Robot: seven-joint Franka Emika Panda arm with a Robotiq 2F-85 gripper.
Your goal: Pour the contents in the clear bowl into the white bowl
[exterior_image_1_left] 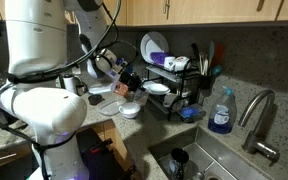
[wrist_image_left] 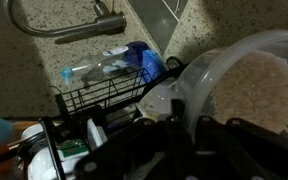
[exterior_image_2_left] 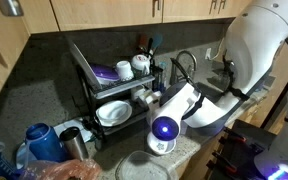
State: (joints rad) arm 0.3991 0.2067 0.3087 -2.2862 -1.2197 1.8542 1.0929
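Note:
In the wrist view the clear bowl (wrist_image_left: 252,88) fills the right side and holds pale beige grains. My gripper (wrist_image_left: 170,132) shows as dark fingers at the bottom, closed over the bowl's near rim. A white curved surface (wrist_image_left: 156,102) just left of the fingers looks like a white plate in the dish rack. In both exterior views the gripper (exterior_image_1_left: 126,82) (exterior_image_2_left: 164,130) hangs well up over the counter, right above the white bowl (exterior_image_1_left: 131,110) (exterior_image_2_left: 161,148). The clear bowl is hard to make out in the exterior views.
A black dish rack (exterior_image_1_left: 174,85) (exterior_image_2_left: 109,95) with plates and cups stands close behind the bowls. A blue soap bottle (exterior_image_1_left: 221,112), the faucet (exterior_image_1_left: 259,118) and the sink (exterior_image_1_left: 199,160) lie beside it. A flat clear dish (exterior_image_1_left: 108,105) (exterior_image_2_left: 144,168) sits next to the white bowl.

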